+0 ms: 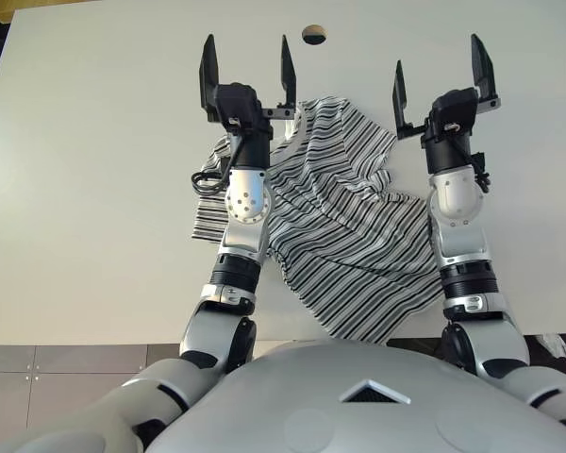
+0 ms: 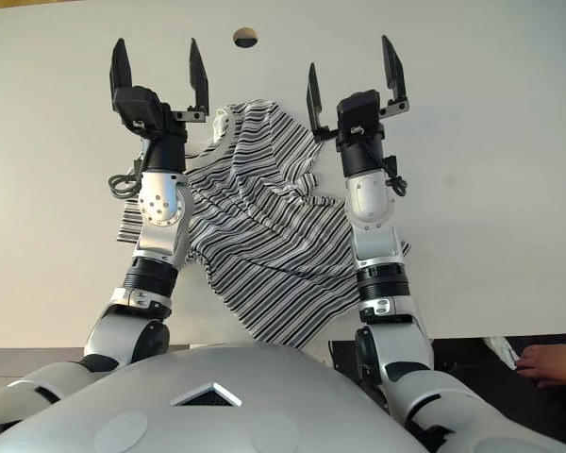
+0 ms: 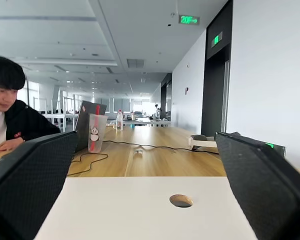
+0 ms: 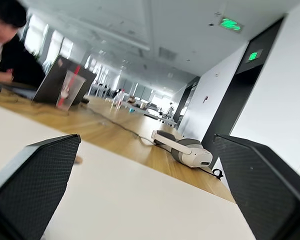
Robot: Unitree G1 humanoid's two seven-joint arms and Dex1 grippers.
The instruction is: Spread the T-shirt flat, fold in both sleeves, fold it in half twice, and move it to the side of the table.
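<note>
Left gripper (image 1: 248, 68) and right gripper (image 1: 441, 77) are both hovering with fingers spread wide, gripping nothing, by the far end of the T-shirt (image 1: 344, 222). The black-and-white striped shirt is lying crumpled on the white table (image 1: 94, 142), between and under both arms.

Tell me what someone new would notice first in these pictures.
A black-and-white striped T-shirt lies crumpled in the middle of the white table, not spread flat. Both arms stretch over it, with the left gripper and right gripper open near its far edge. Beyond them, a small round hole sits in the tabletop.
</note>
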